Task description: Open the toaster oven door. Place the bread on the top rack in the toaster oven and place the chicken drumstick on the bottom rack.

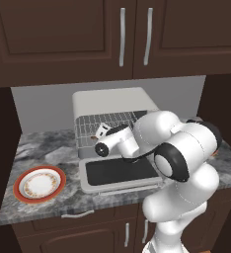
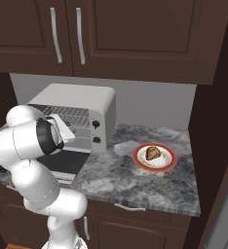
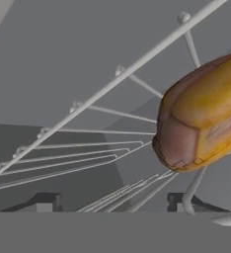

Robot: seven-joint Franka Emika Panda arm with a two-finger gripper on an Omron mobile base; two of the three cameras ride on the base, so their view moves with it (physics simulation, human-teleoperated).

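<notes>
Toaster oven [image 1: 107,99]: open on the counter; arm reaching deep inside, so any sideways swing risks knocking the cavity wall.
Toaster oven door [image 1: 120,170]: folded down flat beneath the arm; could be struck by a low pull-out.
Rack [image 3: 112,84]: wire grid close to the camera; probably the top rack, though hard to confirm this close up; could snag a fingertip.
Chicken drumstick: lying on the wires, off to one side of the fingers; could be nudged or dragged if grazed.
Gripper [image 3: 111,202]: tips spread wide, nothing between them.
Cabinets [image 1: 63,34]: dark wood, above and below.
Counter [image 2: 135,185]: grey marbled stone.
Right plate [image 2: 155,168]: red-rimmed, carrying the bread [image 2: 153,153], well apart from the oven.
Left plate [image 1: 23,195]: bare.
</notes>
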